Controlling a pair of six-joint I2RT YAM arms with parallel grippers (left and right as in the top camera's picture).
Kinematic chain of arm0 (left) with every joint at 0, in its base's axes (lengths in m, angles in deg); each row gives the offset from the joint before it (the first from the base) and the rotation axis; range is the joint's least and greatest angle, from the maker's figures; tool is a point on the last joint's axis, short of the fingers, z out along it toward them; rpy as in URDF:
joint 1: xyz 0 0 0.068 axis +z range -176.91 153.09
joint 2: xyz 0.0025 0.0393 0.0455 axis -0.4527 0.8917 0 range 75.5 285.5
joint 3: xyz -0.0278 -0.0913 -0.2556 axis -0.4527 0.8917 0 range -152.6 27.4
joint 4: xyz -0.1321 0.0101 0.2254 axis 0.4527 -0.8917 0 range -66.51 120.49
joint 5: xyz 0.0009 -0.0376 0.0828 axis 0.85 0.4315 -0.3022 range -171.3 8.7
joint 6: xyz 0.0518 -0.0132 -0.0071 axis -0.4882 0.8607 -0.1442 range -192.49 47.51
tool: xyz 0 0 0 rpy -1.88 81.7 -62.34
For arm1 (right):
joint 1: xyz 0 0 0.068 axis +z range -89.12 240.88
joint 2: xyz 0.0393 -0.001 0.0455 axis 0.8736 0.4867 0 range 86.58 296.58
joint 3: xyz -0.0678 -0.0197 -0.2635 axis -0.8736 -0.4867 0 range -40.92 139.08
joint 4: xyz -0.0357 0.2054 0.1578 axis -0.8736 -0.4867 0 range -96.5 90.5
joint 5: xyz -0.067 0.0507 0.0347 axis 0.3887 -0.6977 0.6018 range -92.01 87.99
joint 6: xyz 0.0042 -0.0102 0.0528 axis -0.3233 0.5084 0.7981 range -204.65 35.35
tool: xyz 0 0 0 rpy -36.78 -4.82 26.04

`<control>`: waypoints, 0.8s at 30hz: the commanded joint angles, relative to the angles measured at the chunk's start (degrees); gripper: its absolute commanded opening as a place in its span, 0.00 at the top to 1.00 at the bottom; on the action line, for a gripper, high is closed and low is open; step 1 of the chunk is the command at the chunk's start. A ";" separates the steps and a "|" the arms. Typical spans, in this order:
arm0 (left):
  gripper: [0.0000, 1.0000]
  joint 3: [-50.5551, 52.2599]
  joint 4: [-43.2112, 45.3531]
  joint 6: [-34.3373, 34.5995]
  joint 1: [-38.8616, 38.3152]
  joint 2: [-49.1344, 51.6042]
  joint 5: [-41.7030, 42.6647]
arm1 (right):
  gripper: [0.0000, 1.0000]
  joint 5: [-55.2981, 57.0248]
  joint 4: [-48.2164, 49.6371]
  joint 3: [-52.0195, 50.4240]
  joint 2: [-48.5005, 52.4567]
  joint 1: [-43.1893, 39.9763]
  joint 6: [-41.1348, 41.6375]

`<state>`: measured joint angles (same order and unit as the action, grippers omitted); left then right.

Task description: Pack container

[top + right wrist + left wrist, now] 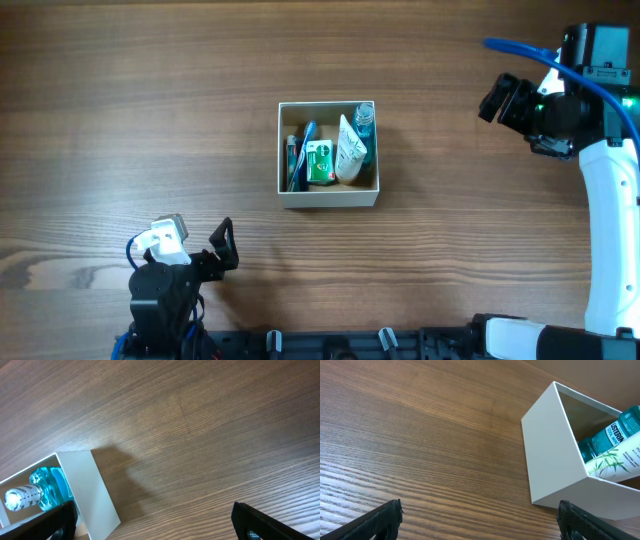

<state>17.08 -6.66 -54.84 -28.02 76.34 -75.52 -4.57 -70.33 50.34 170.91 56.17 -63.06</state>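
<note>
The container (329, 200), a small white-walled cardboard box, stands at the table's middle. It holds a blue toothbrush (302, 150), a green packet (320, 162), a white tube (349, 152) and a teal mouthwash bottle (363, 118). The box also shows in the left wrist view (547, 455) and the right wrist view (95, 487). My left gripper (224, 246) is open and empty near the front left edge, well apart from the box. My right gripper (502, 98) is open and empty at the far right, apart from the box.
The wooden table (150, 110) is bare around the box. The right arm's white link (608, 230) runs along the right edge. A black rail with clips (380, 342) lines the front edge.
</note>
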 commanded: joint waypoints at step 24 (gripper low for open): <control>0.00 1.14 -0.11 -0.52 0.11 -0.68 2.29 | 0.00 0.04 35.74 -62.86 -70.16 3.26 -16.90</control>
<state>17.21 -6.59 -54.84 -28.02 76.19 -75.34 -2.65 -35.18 -4.48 109.28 59.23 -78.98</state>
